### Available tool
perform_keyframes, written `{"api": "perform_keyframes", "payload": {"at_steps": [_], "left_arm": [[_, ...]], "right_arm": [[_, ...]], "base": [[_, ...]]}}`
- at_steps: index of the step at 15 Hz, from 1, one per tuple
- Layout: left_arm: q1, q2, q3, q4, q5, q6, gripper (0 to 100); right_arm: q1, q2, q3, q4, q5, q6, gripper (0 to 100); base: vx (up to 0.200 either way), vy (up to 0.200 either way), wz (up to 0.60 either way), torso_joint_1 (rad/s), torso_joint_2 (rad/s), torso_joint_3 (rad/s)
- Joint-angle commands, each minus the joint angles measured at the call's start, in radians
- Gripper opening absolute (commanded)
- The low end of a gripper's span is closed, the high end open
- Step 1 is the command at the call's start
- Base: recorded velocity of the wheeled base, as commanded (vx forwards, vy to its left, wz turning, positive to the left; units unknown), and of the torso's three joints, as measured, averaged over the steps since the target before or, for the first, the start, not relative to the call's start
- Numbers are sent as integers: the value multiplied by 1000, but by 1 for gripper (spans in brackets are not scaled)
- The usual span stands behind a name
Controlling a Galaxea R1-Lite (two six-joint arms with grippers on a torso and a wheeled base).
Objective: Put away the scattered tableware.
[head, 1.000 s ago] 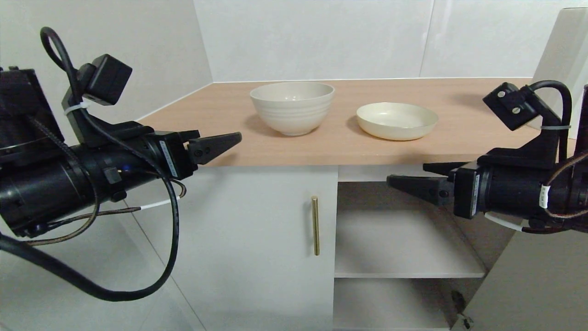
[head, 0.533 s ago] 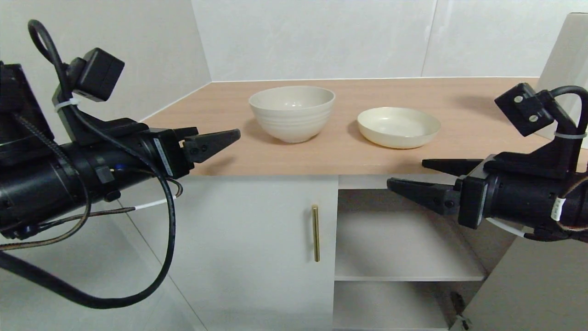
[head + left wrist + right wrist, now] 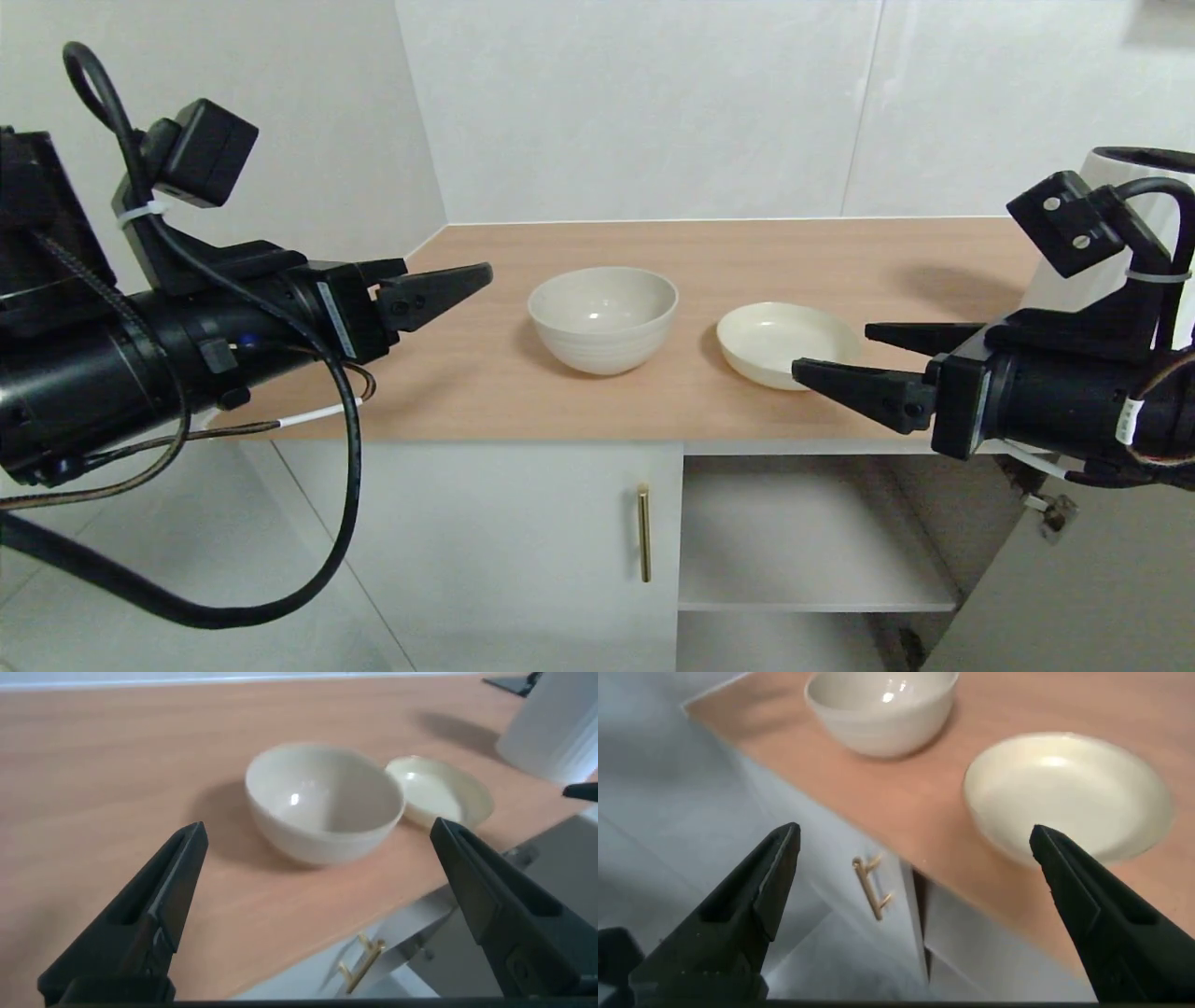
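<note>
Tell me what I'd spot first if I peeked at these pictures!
Two cream dishes sit side by side, apart, on the wooden counter: a deep bowl and, to the robot's right of it, a shallow dish. Nearer the camera, the black left gripper and right gripper hang open, one at each side. Below the counter, the cabinet's right half is open, showing a white shelf.

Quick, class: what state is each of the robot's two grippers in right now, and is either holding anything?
Left black gripper: open, holding nothing.
Right black gripper: open, holding nothing.
</note>
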Motion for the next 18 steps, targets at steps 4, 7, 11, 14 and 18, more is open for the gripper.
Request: {"api": "perform_keyframes", "payload": {"at_steps": [4,7,11,14,18], "left_arm": [[-5,41,-16,3,1,0,100],[-5,81,-68,16,7,-2,100],[-5,90,-143,183,9,-8,100],[-5,159,-327,350,96,-72,100],[-51,274,-455,579,257,-88,100]], "right_arm": [[-8,23,-3,-13,-1,1,100],[-34,64,-20,-29,-4,2,100],[-46,150,-172,34,-148,97,100],[-46,187,-394,375,-254,254,100],[-86,256,-449,487,-325,286,100]], "base": [[0,0,0,160,-475,-316],[0,0,0,154,-422,-268],[0,0,0,27,-62,-35],[0,0,0,0,0,0],[0,0,0,0,0,0]]}}
